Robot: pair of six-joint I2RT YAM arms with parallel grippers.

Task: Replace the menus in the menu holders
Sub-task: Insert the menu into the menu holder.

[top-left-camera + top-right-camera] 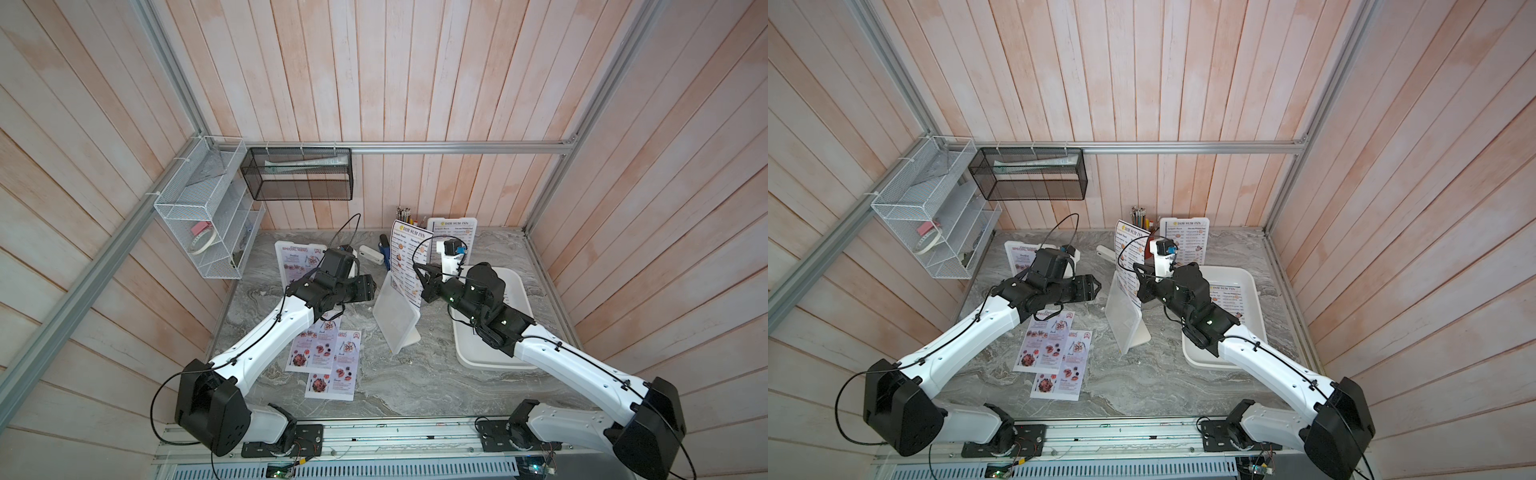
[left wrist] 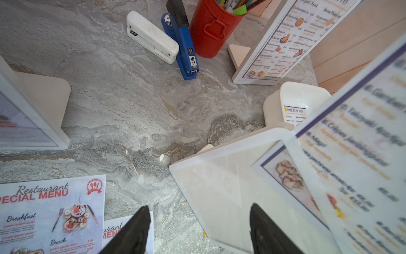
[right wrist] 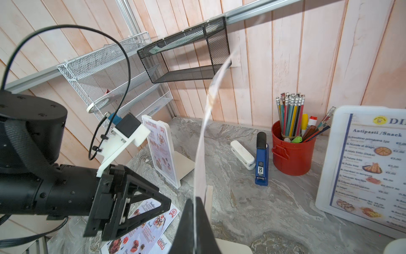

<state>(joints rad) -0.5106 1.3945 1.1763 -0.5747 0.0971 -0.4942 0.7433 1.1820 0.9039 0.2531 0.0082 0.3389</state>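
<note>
Our right gripper (image 3: 194, 203) is pinched shut on the side edge of a blue-bordered Dim Sum Inn sheet (image 1: 405, 259). The sheet rises and bows above the fingers, while its lower corner sits behind the clear front of the middle menu holder (image 1: 395, 318) just below the gripper. We judge the grip is on the edge because that is the only part clear of the frame, and that the sheet is being fed in, not drawn out. Our left gripper (image 2: 200, 211) hangs with its jaws spread and nothing between them. It is just beside the holder's other side, apparently ready to steady the leaning frame if the paper drags it. Under the left arm, near that gripper, loose Special Menu sheets (image 1: 322, 353) lie flat on the tabletop, apparently taken out as old menus. Beneath the right arm a white tray (image 1: 490, 362) already holds another Dim Sum Inn sheet (image 2: 295, 113), so we take it as the pick-up place for new menus.
</note>
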